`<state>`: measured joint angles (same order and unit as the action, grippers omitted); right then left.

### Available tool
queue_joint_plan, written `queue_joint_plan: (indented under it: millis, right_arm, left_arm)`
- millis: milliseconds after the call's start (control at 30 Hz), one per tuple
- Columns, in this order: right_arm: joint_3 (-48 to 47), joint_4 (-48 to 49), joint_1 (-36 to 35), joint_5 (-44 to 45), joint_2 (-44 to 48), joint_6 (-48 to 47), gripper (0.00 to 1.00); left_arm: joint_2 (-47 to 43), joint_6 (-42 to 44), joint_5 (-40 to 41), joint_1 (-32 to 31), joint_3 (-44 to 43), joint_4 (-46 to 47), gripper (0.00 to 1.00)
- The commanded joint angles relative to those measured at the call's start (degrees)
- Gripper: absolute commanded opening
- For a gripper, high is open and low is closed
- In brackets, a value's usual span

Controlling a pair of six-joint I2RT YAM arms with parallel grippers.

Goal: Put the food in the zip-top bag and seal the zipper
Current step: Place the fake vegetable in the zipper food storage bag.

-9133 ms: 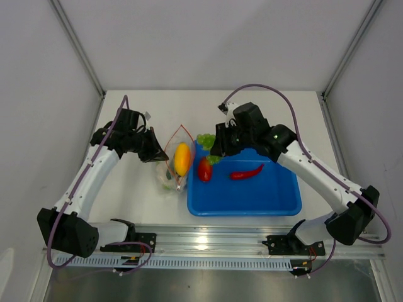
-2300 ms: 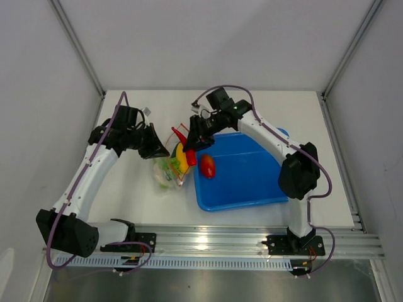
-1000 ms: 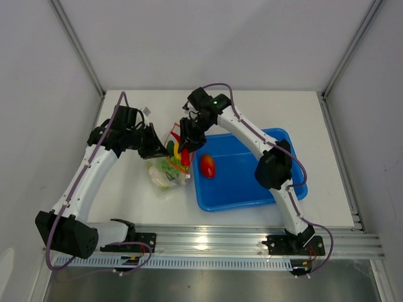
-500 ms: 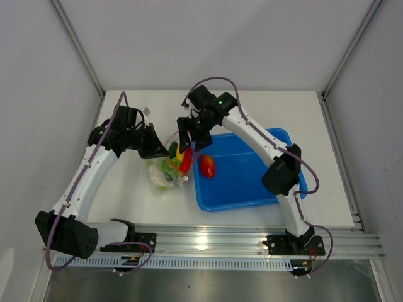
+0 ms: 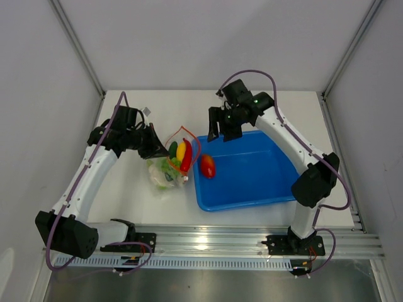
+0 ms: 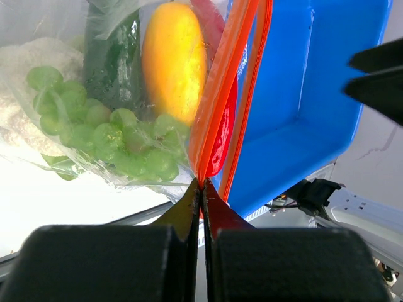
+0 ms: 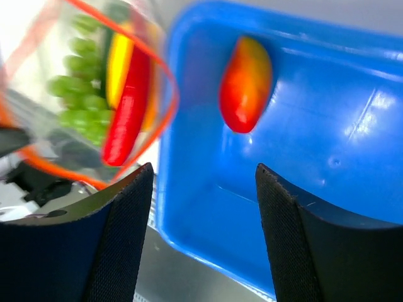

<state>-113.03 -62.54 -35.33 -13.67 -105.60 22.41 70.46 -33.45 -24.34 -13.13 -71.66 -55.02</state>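
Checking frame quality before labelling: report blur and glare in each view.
Right wrist: zip-top bag smeared by blur, tomato soft-edged but readable, small highlights on the blue tray. Left wrist: table beneath the bag blown out white, yellow squash sharp. Top external: sharp, evenly lit, glare on the front rail.

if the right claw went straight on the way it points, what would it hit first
Most likely the blue tray: the open right claw points down into it, with bare tray floor between its fingers. The red tomato lies just beyond that line and might be met first; depth is unclear.
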Motion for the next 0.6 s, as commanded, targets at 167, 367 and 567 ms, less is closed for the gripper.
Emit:
queue_joint_plan:
  millis: [167,367,567]
  right_arm:
    - [19.06,15.24,-0.62,-0.56,4.26,0.79,0.73]
    - [29.52,26.15,-0.62,-1.36,4.44,3.6,0.73]
    - [37.52,39.76,-1.75,-2.07,4.79,8.25,0.74]
  left_arm:
    - [-0.23,0.32,-0.36,-0.32,-0.85,0.27,0.01]
    - [-0.49,0.41,-0.36,-0.32,-0.5,0.18,0.0]
    - [-0.85,0.49,-0.18,-0.32,-0.24,-0.17,0.01]
